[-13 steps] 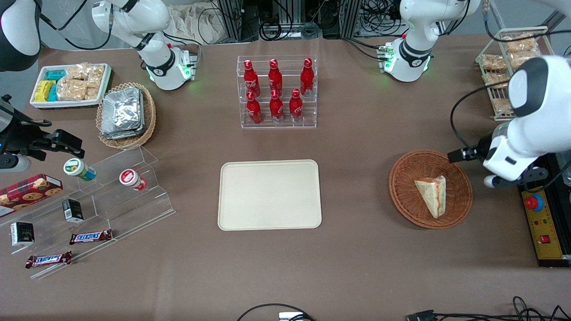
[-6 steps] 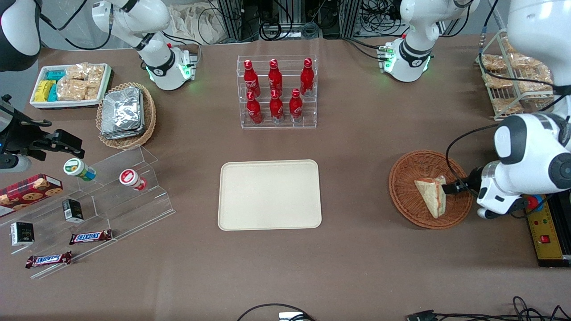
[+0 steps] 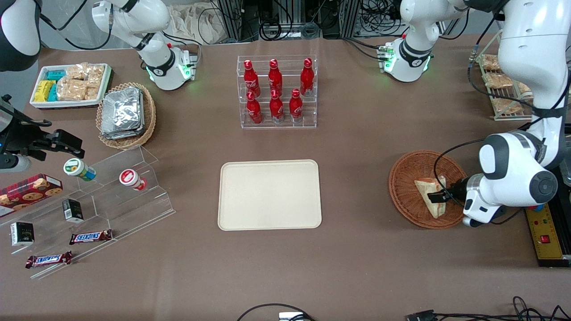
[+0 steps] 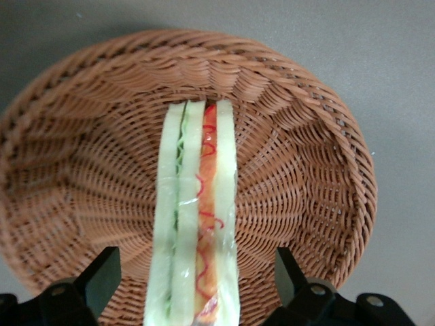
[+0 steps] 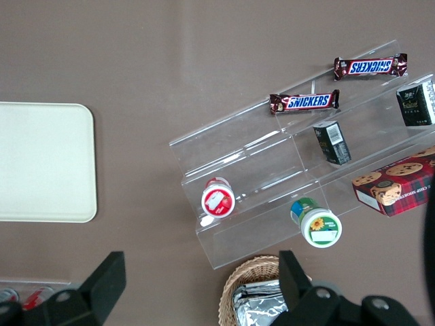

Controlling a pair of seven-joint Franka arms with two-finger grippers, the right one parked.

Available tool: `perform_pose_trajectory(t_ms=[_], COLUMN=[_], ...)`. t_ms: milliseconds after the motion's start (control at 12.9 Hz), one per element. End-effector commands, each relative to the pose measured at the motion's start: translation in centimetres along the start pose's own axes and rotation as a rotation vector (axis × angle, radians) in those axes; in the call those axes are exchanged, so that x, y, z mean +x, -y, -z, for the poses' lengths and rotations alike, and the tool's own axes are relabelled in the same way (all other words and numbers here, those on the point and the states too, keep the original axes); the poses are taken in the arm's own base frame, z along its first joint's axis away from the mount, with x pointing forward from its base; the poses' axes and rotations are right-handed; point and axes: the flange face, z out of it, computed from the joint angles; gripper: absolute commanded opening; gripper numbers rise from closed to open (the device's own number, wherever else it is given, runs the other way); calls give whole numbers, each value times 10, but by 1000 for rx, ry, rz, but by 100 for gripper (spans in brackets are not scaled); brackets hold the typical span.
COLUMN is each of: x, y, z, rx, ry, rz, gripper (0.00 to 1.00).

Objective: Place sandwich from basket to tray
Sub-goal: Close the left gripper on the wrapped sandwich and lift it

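Nearby, open hand (image 3: pixel 435 195) straddles unlabelled sandwich (image 3: pixel 431 192); far bars (image 3: pixel 91 236) read SNICKERS.

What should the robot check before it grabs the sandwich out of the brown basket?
1. Tool open: ok, one finger stands on each side of the sandwich.
2. Sandwich centred between the fingers: ok in the wrist view.
3. Fingers not yet touching the bread: ok, gaps show on both sides.
4. Sandwich inside the basket: ok, it rests on the weave.
5. Tool low enough to pinch: cannot tell.
6. Tray ready: ok, nothing lies on it.
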Motion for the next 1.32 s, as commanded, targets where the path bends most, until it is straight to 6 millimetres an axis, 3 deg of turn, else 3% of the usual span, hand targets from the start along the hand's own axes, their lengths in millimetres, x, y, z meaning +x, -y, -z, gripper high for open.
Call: perform_pose_trajectory(t_ms=[0,233,310,465,543,620,775,930,1085,1240], x=[7,8,8,9,9,8,-1,-19,-40,-64], y=[-2,0,1,2,2,0,-6,-32,-87,-146], z=[-17,-38,-40,-48,-49,-43,-6,53,98,124], rx=[-23,-23,-22,-20,-21,-24,-25,-23,16,58], ry=[7,51,54,63,65,61,47,8,-9,-14], rz=[21,33,34,36,36,36,13,-83,-225,-322], gripper=[100,100,89,39,17,2,0,2,4,4])
